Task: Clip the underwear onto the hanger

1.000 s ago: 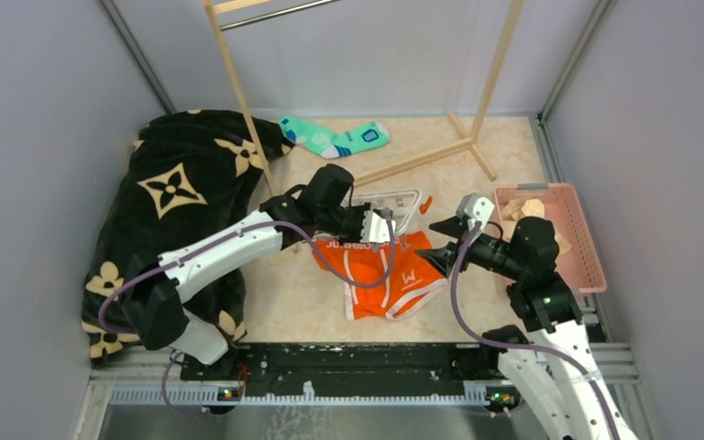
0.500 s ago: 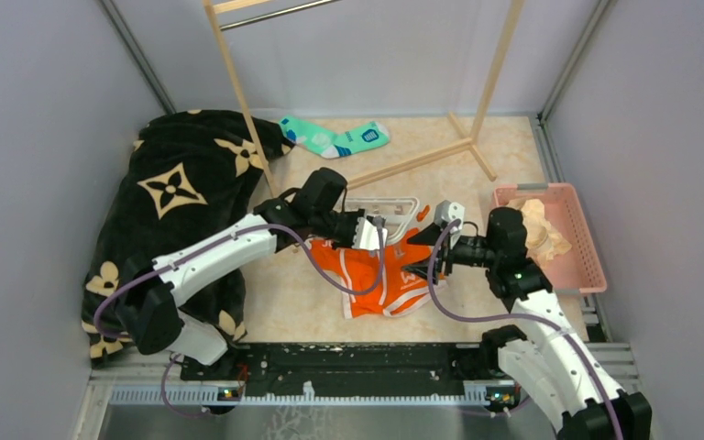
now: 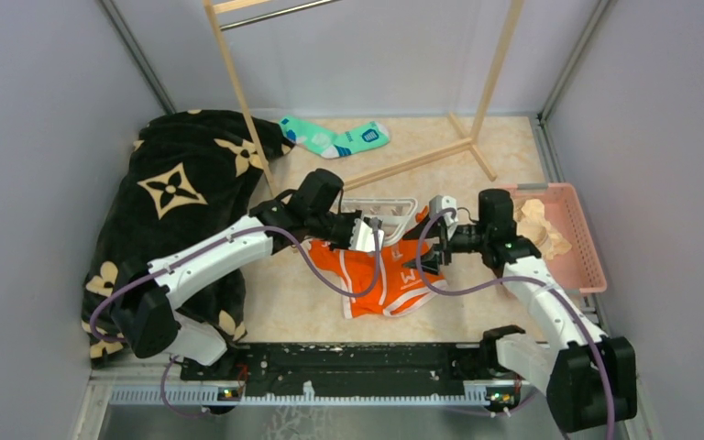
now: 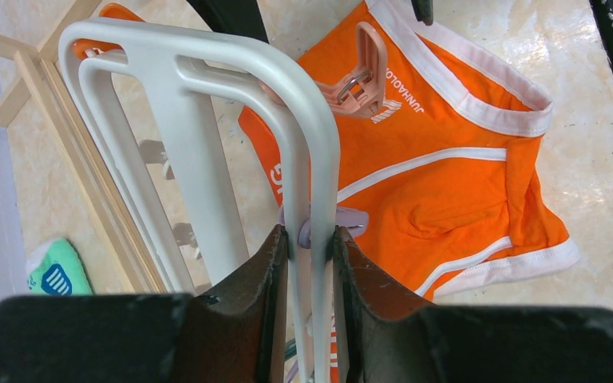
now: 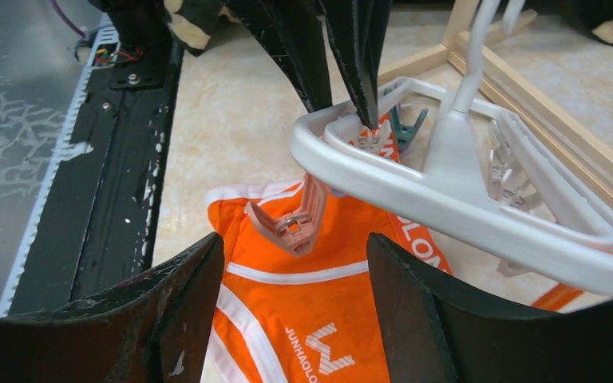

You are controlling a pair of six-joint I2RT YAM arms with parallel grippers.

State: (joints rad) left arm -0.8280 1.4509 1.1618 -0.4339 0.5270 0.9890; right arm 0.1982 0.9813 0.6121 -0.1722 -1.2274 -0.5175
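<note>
The orange underwear (image 3: 367,275) lies rumpled on the beige marbled worktop (image 3: 284,298), in the middle between the two arms. White trim runs along its edges. The waistband reads "JUNHAOLO" in white, with the last letters hidden. The same letters sit under a white W logo on the fabric. The white hanger (image 3: 385,201) is held tilted over the far edge of the underwear. One pale orange clip (image 5: 291,223) dangles from it above the waistband; whether it touches the cloth cannot be told. The left jaws are pressed onto the hanger's rim, pinching it. The right jaws are spread wide, high over the underwear's right side, facing the clip. Far off lies a teal sock (image 3: 335,139) with a small blue patch too small to read. A wooden rack (image 3: 236,82) stands beside it, a black flower-patterned blanket (image 3: 183,183) lies left, and a pink basket (image 3: 550,186) of beige cloth (image 3: 536,225) sits right.
</note>
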